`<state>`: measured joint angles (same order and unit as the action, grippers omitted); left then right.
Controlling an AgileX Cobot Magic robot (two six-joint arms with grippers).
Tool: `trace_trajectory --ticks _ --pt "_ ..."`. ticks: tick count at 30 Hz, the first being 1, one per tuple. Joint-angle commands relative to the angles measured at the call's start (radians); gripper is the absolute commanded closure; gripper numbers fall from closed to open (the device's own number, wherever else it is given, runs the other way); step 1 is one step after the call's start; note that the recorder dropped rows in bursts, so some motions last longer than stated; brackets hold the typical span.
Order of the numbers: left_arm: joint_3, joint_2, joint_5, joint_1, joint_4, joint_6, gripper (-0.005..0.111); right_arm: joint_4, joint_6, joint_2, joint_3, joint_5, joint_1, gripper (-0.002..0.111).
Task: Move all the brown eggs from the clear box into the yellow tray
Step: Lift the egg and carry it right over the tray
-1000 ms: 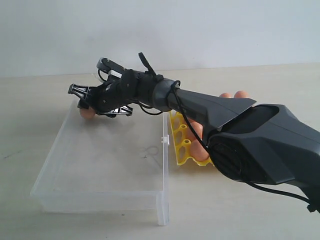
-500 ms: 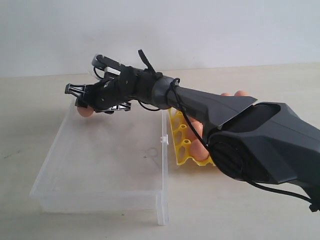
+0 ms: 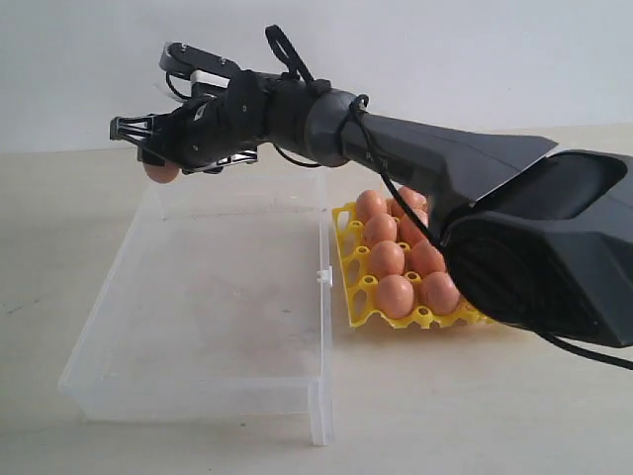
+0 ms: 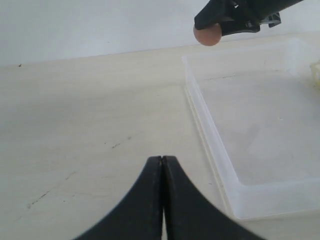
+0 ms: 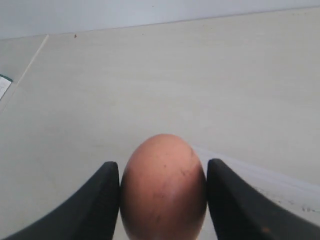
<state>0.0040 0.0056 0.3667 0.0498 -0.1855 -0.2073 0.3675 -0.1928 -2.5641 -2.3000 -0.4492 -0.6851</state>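
My right gripper (image 3: 158,158) is shut on one brown egg (image 3: 161,172), held in the air above the far left corner of the clear box (image 3: 213,386). In the right wrist view that brown egg (image 5: 163,187) fills the gap between both fingers. The clear box holds no other eggs that I can see. The yellow tray (image 3: 348,267) sits just right of the box with several brown eggs (image 3: 394,295) in its cups; my right arm hides its far side. My left gripper (image 4: 162,159) is shut and empty, over bare table left of the clear box (image 4: 215,155).
A pale wooden table (image 3: 475,416) carries everything, with a white wall behind. The box has a small white clasp (image 3: 321,278) on the long edge facing the tray. My right arm (image 3: 445,178) stretches across over the tray and box.
My right gripper has risen with the egg, from just inside the box's far left corner to well above it. More of the tray's eggs now show under the arm.
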Motion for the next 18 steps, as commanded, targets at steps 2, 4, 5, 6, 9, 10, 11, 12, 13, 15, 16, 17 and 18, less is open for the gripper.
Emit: trace_trajectory --ticks 2,4,5,6,9,10,11,12,13,15,16,17,18 --pt "-0.004 -0.006 -0.010 -0.001 -0.001 0.002 0.107 -0.090 0.037 0.145 0.214 0.107 -0.001 0.108" --pt "-0.004 -0.006 -0.010 -0.001 -0.001 0.002 0.107 -0.108 0.037 0.218 0.329 0.192 -0.001 0.108" --pt "-0.004 -0.006 -0.010 -0.001 -0.001 0.002 0.107 -0.121 0.037 0.259 0.400 0.244 -0.001 0.108" --pt "-0.004 -0.006 -0.010 -0.001 -0.001 0.002 0.107 -0.128 0.037 0.293 0.476 0.289 -0.001 0.108" --pt "-0.004 -0.006 -0.010 -0.001 -0.001 0.002 0.107 -0.128 0.037 0.424 0.699 0.437 -0.001 0.108" --pt "-0.004 -0.006 -0.010 -0.001 -0.001 0.002 0.107 -0.140 0.037 0.475 0.779 0.486 -0.003 0.108" --pt "-0.004 -0.006 -0.010 -0.001 -0.001 0.002 0.107 -0.147 0.043 0.527 0.859 0.534 -0.007 0.108" --pt "-0.004 -0.006 -0.010 -0.001 -0.001 0.002 0.107 -0.149 0.062 0.570 0.923 0.582 -0.007 0.108" --pt "-0.004 -0.006 -0.010 -0.001 -0.001 0.002 0.107 -0.149 0.085 0.623 1.003 0.630 -0.007 0.108" --pt "-0.004 -0.006 -0.010 -0.001 -0.001 0.002 0.107 -0.132 0.139 0.724 1.161 0.720 -0.005 0.108" --pt "-0.004 -0.006 -0.010 -0.001 -0.001 0.002 0.107 -0.097 0.174 0.770 1.236 0.763 0.005 0.108" --pt "-0.004 -0.006 -0.010 -0.001 -0.001 0.002 0.107 -0.055 0.206 0.813 1.306 0.795 0.017 0.108" --pt "-0.004 -0.006 -0.010 -0.001 -0.001 0.002 0.107 -0.023 0.229 0.844 1.358 0.811 0.033 0.108"
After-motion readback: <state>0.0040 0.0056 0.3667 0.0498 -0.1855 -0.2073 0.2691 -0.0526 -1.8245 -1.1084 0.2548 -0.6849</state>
